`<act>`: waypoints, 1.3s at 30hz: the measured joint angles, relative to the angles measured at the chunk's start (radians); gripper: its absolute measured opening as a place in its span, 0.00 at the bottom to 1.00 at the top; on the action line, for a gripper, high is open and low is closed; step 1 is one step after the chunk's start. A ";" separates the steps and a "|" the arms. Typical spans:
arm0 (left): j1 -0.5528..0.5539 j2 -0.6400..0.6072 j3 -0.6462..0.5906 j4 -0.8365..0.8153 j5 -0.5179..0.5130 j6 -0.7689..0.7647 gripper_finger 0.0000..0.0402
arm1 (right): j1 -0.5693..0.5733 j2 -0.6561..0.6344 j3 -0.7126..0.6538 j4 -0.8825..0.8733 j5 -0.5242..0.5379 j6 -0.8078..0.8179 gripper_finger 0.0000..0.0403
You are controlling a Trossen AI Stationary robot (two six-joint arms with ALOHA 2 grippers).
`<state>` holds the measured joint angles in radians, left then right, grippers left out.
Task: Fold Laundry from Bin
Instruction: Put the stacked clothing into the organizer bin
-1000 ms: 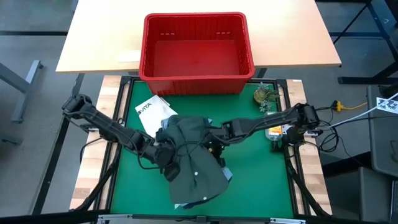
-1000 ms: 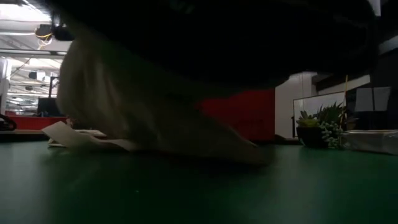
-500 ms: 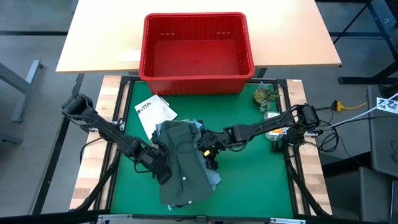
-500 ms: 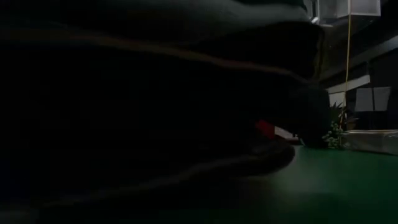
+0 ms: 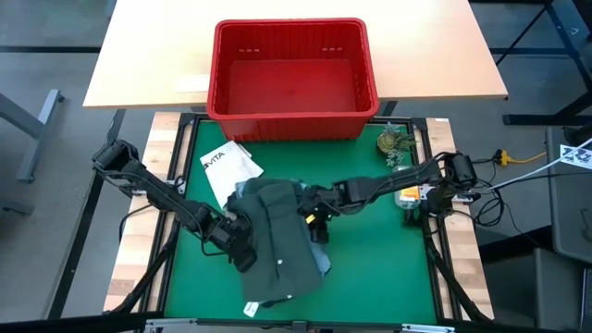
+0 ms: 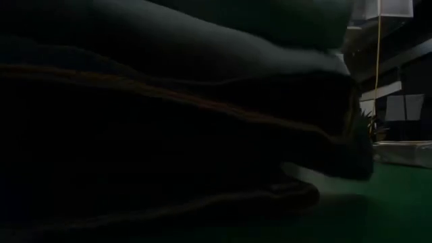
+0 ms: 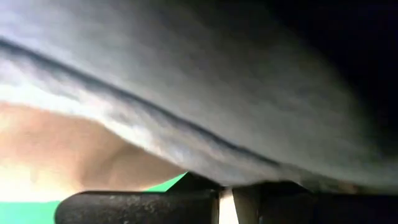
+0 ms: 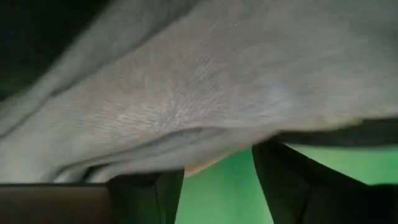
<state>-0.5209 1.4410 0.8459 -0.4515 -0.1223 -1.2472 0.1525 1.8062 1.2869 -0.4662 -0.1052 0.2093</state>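
Observation:
A dark olive-green garment (image 5: 282, 245) lies crumpled on the green mat (image 5: 379, 268), with a light blue piece (image 5: 320, 266) showing under its right edge. It fills most of the low view (image 6: 169, 101). My left gripper (image 5: 242, 250) is shut at the garment's left edge. My right gripper (image 5: 311, 218) stands open at its right edge, and in the right wrist view (image 8: 217, 180) the cloth (image 8: 217, 81) hangs just past the fingertips. The red bin (image 5: 291, 79) stands behind the mat, and nothing shows in it. My left gripper is shut on the garment's left edge (image 7: 205, 171), coming slanting down from the table's left. The cloth rises over the shut fingers (image 7: 143, 202) and hides the place of contact. The rest of the garment lies on the mat. I cannot tell whether my right gripper touches the cloth.
A white flat piece with printed letters (image 5: 227, 171) lies on the mat's far left, partly under the garment. A small plant (image 5: 393, 143) and a yellow-and-white object (image 5: 407, 196) sit at the far right. Bare mat lies to the near right.
Both grippers have sunk toward the mat. My left gripper has drawn back toward the table's left. The garment, held up and spread between them a second ago, has come down and lies in a narrower heap, shifted toward the left and near edge.

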 joint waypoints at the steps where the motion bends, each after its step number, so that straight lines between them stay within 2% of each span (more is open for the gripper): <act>1: 0.000 0.000 0.000 0.000 -0.001 0.000 0.03 | -0.007 -0.009 0.000 -0.031 0.000 -0.006 0.47; 8: 0.000 0.000 0.000 -0.001 -0.006 0.000 0.03 | -0.031 -0.059 -0.002 -0.220 0.054 -0.115 0.50; 11: 0.000 0.000 0.000 -0.002 -0.007 0.000 0.03 | -0.029 -0.059 -0.036 -0.216 0.085 -0.157 0.50; 16: 0.000 0.000 0.000 -0.003 -0.007 -0.003 0.03 | -0.045 -0.056 -0.246 -0.028 0.026 -0.142 0.50; 22: 0.000 0.000 0.000 -0.004 -0.007 -0.002 0.03 | -0.063 -0.058 -0.459 0.425 -0.010 -0.083 0.50; 30: 0.004 0.001 0.000 -0.002 -0.004 -0.063 0.03 | -0.032 0.001 -0.499 0.690 0.103 -0.084 0.50; 35: 0.008 0.001 0.000 0.001 -0.004 -0.086 0.03 | -0.019 0.082 -0.497 0.815 0.081 -0.063 0.50; 39: 0.010 0.001 0.000 0.002 -0.003 -0.086 0.03 | -0.015 0.108 -0.497 0.912 0.061 0.073 0.50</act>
<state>-0.5114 1.4418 0.8455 -0.4496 -0.1257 -1.3329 0.1375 1.9141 0.7894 0.4461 -0.0437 0.2823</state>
